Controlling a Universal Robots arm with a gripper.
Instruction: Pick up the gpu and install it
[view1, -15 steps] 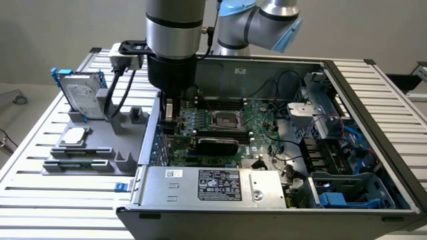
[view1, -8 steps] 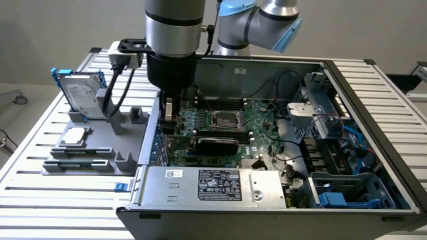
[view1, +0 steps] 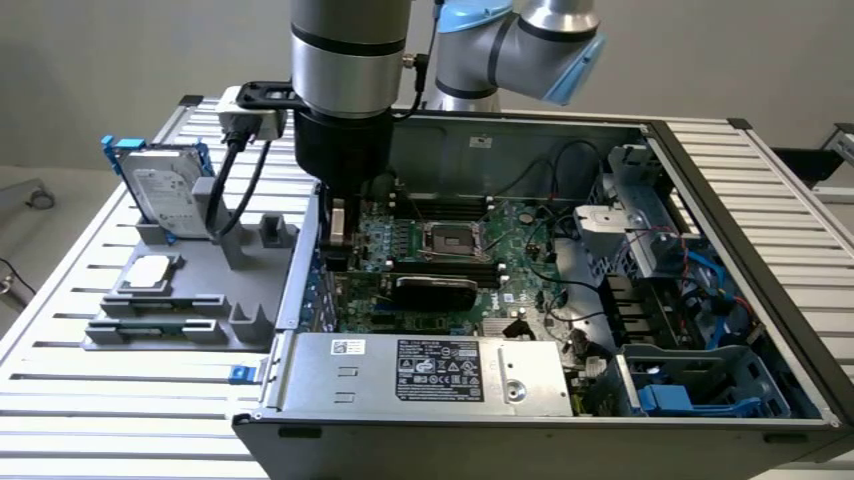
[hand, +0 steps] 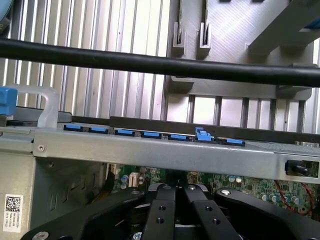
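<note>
- The gpu (view1: 437, 291) sat inside the open computer case, on the motherboard just below the processor socket.
- Its black cooler face was visible, long and narrow, running across the board toward the exterior view's right.
- It stood on edge in the slot area, its bracket end toward the case's rear wall.

A slatted aluminium bench (view1: 107, 390) carries everything. On it, toward the exterior view's left, sits a grey parts holder (view1: 180, 315) with a hard drive in a blue frame (view1: 167, 200) standing upright. Just beside it rests the open computer case (view1: 534, 410).
</note>
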